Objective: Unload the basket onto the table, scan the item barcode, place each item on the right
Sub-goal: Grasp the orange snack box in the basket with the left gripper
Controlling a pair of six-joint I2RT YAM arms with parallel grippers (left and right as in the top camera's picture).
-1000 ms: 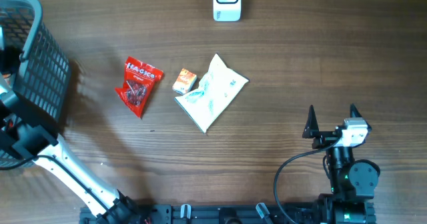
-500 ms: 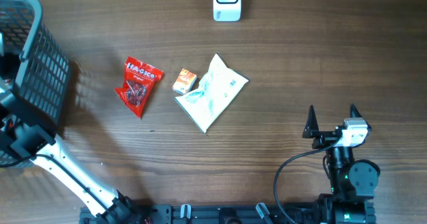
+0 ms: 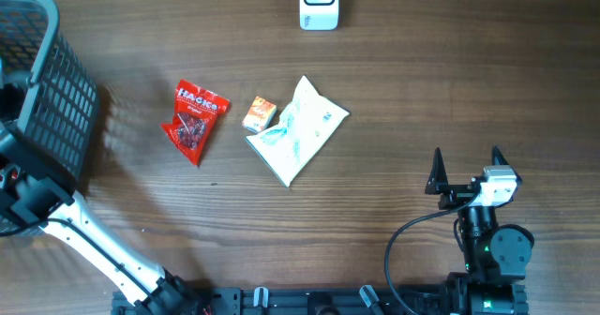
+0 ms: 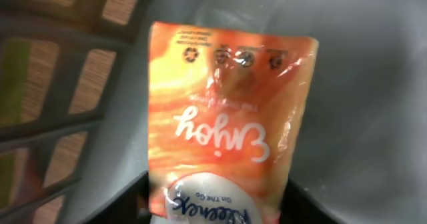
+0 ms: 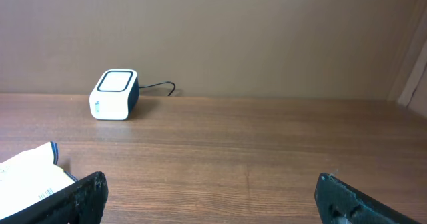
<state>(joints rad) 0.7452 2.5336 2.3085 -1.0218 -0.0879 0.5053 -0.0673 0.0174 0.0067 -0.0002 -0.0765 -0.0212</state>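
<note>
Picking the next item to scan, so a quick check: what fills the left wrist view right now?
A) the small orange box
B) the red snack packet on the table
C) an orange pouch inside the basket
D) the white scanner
C: the left wrist view shows an orange pouch lying in the grey basket, with the mesh wall at its side.

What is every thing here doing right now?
Orange pouch: inside the basket, between gripper fingers.
Left gripper: around the pouch, grip unclear.
Right gripper: open, empty.
Red bag: lying flat, untouched.
White bag: lying flat.
Small orange box: lying beside that bag.
Scanner: standing, nothing before it.
</note>
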